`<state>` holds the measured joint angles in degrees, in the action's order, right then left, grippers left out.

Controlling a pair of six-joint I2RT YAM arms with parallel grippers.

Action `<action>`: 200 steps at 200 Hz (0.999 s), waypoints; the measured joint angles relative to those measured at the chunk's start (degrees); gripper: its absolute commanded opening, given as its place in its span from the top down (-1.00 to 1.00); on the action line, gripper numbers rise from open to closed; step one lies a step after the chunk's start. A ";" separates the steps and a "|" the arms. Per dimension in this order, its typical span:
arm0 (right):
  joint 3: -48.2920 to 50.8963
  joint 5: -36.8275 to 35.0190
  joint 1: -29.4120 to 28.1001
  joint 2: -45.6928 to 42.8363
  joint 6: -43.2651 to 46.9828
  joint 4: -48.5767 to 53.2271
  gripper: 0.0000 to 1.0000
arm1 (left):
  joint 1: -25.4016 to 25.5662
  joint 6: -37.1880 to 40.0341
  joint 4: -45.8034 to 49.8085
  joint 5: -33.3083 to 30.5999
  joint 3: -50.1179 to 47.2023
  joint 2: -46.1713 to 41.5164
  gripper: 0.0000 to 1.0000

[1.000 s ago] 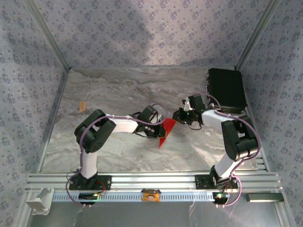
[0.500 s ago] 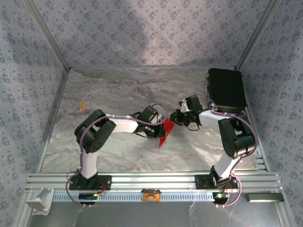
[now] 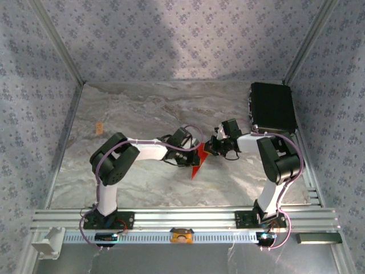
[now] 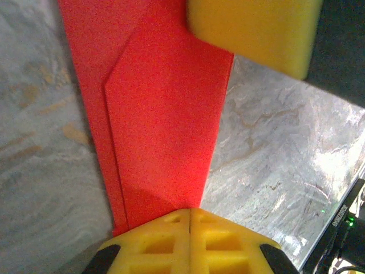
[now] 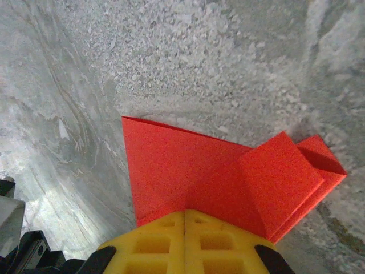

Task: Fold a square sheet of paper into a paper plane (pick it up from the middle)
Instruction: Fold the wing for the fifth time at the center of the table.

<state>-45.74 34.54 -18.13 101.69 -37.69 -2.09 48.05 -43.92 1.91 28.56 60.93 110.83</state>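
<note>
overall count: two arms, two grippers, one red sheet of paper [image 3: 197, 165], one black case [image 3: 272, 107].
left gripper [image 4: 189, 212]: fingers pressed together, pressing down on top of the sheet with their tips.
right gripper [image 5: 184, 214]: fingers pressed together on the opposite edge.
sheet: folded, spanning between both sets of fingertips.
surface: grey marbled table [image 3: 142, 108]; patterned walls [image 3: 171, 40] around.
left wrist view: layered creases; right gripper's yellow finger [image 4: 251, 34] beyond.
right wrist view: small folded flap [image 5: 282, 177] right of the fingertips.

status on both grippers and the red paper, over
Left gripper shut, pressing down on the red paper. Right gripper shut on its opposite edge. Paper folded in layers, spanning between them. Black case far right, apart from it.
</note>
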 measured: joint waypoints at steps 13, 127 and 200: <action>0.13 0.31 0.15 0.00 0.00 -0.31 0.86 | 0.44 -0.02 1.25 -0.37 0.33 -0.50 0.99; 0.17 0.39 0.59 0.00 0.00 -0.48 0.86 | -0.68 -0.24 1.29 0.59 8.17 2.86 0.95; 0.48 0.48 0.63 0.00 -0.02 -1.03 0.86 | -0.79 1.09 3.17 1.49 9.07 6.05 0.92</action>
<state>-45.25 35.03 -17.50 101.69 -37.71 -3.11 47.27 -42.83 5.08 30.04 70.00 116.88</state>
